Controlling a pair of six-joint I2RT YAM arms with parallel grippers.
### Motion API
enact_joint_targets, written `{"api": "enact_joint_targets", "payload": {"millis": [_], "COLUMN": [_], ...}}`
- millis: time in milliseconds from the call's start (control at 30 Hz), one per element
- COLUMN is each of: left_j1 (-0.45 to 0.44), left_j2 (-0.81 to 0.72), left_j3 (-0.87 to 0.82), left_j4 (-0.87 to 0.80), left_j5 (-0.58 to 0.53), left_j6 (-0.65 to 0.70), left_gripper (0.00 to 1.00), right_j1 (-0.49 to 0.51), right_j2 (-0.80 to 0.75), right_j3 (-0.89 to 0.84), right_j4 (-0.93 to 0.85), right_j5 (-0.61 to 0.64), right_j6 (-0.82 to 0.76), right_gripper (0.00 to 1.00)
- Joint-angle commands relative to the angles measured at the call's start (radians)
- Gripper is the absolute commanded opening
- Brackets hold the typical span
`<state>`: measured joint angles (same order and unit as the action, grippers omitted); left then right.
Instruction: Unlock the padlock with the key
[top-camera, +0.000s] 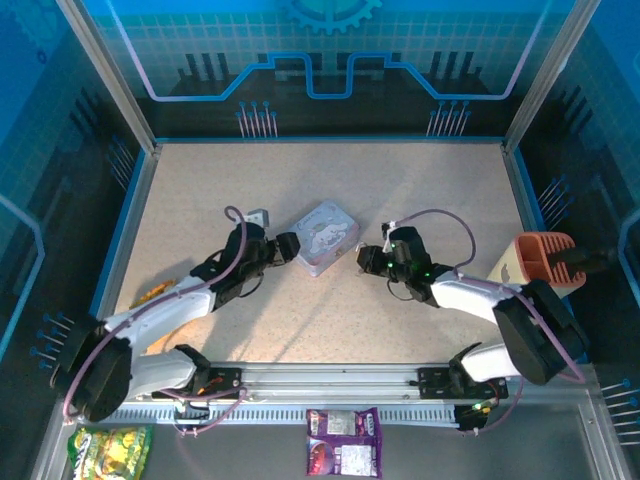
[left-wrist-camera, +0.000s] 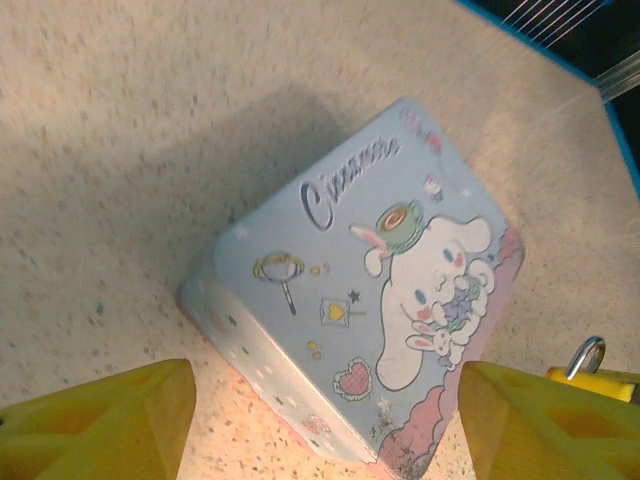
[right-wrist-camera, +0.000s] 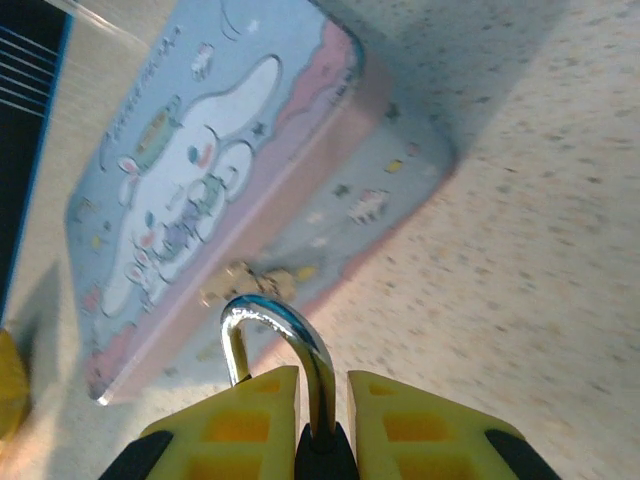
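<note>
Clenched in the right pincer (right-wrist-camera: 322, 400), between blocky yellow plastic fingers (right-wrist-camera: 230, 430): a small padlock (right-wrist-camera: 316, 365) with a dark, squat body and a bright rounded steel shackle, held upright, loop arched above the fingertips and pointing toward the tin. Just beyond it, a pastel lilac-and-blue rectangular tin (right-wrist-camera: 250, 130) printed with a white long-eared cartoon animal and pink clouds, smooth and glossy, with rounded corners and shallow walls. On its near wall, a small pale lump (right-wrist-camera: 245, 282), too blurred to name. On the far side of the tin, the left pincer (left-wrist-camera: 325, 400): released, spread wide, grasping nothing, aimed at the tin's corner from just beside it. Under everything, a matt beige speckled surface (top-camera: 420, 180). Step in hand, by the look of things: padlock in grip and off the tin, unlocking itself already done. Next calls for setting the padlock down on the speckled surface with the right pincer and letting go, while the free left pincer draws back. Worth minding: hard, slick metal against hard plastic, little to hold, easy to twist out of line.
</note>
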<state>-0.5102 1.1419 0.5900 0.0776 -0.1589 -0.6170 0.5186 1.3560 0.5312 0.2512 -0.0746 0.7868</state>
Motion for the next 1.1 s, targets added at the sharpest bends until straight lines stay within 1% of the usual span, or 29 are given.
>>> {"api": "enact_joint_targets", "payload": {"millis": [0, 200, 300, 467, 567, 800, 1000, 1067], "left_j1": [0.052, 0.098, 0.115, 0.132, 0.155, 0.183, 0.193, 0.196], "left_j2": [-0.089, -0.306, -0.402, -0.531, -0.564, -0.575, -0.574, -0.574], "left_j3": [-0.075, -0.191, -0.231, -0.29, -0.302, -0.295, -0.298, -0.296], "left_j4": [-0.035, -0.035, -0.048, -0.064, -0.074, -0.102, -0.091, -0.091], "left_j5": [0.0, -0.032, -0.027, -0.076, -0.085, -0.081, -0.081, -0.086], "left_j6": [0.108, 0.16, 0.173, 0.192, 0.183, 0.186, 0.188, 0.192], "left_gripper": [0.72, 0.76, 0.79, 0.83, 0.85, 0.86, 0.88, 0.88], "right_j1": [-0.018, -0.056, -0.077, -0.093, -0.097, -0.12, -0.13, -0.131], "right_j2": [-0.089, -0.202, -0.226, -0.218, -0.193, -0.104, -0.045, -0.036], "right_j3": [0.036, 0.072, 0.072, 0.075, 0.081, 0.112, 0.12, 0.12], "right_j4": [-0.254, -0.516, -0.591, -0.65, -0.668, -0.723, -0.732, -0.729], "right_j5": [0.033, 0.023, 0.008, -0.028, -0.036, -0.051, -0.051, -0.041], "right_j6": [-0.183, -0.323, -0.352, -0.35, -0.348, -0.365, -0.376, -0.373], "right_gripper": [0.14, 0.14, 0.13, 0.14, 0.14, 0.16, 0.19, 0.22]}}
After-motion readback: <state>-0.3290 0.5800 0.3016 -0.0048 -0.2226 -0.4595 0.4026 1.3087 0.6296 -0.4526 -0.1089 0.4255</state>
